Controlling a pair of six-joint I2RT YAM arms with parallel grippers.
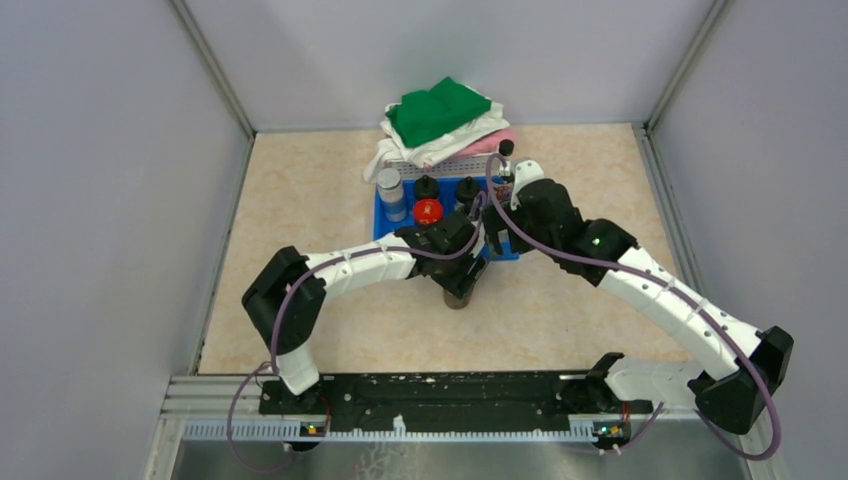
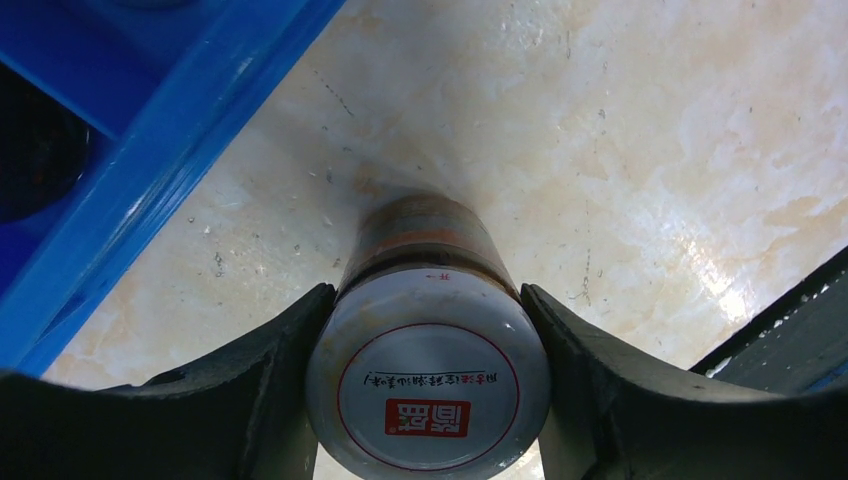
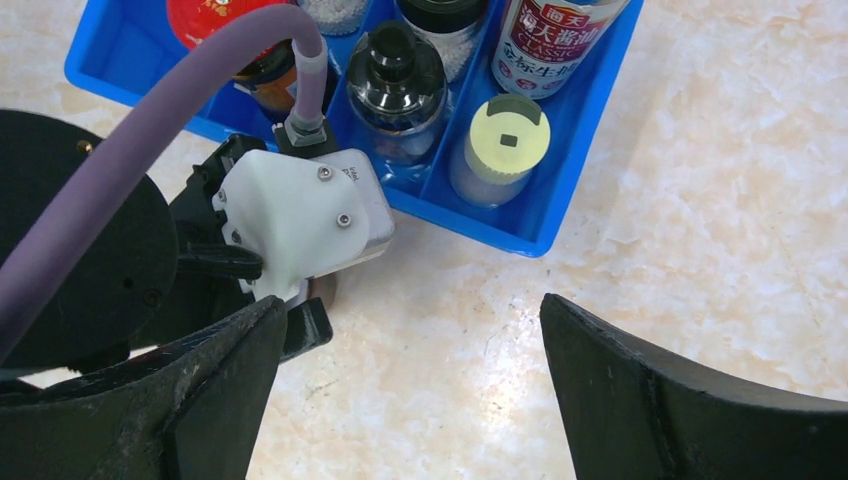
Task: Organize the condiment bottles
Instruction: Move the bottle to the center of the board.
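My left gripper [image 1: 462, 272] is shut on a brown jar with a silver cap [image 2: 428, 390]. The jar stands upright on the table just in front of the blue tray [image 2: 150, 130]; it also shows in the top view [image 1: 460, 297]. My right gripper [image 3: 412, 310] is open and empty over bare table, close in front of the tray [image 3: 530, 235]. The tray holds a cream-capped jar [image 3: 508, 140], a clear black-capped bottle [image 3: 396, 80], a taller bottle with a blue-red label [image 3: 555, 40] and a red-capped jar [image 3: 215, 15]. A clear silver-capped jar [image 1: 390, 190] stands at the tray's left end.
A white basket piled with green, white and pink cloths [image 1: 440, 125] stands right behind the tray. My left wrist [image 3: 300, 210] is close beside my right gripper's left finger. Grey walls bound the table on the left, right and back.
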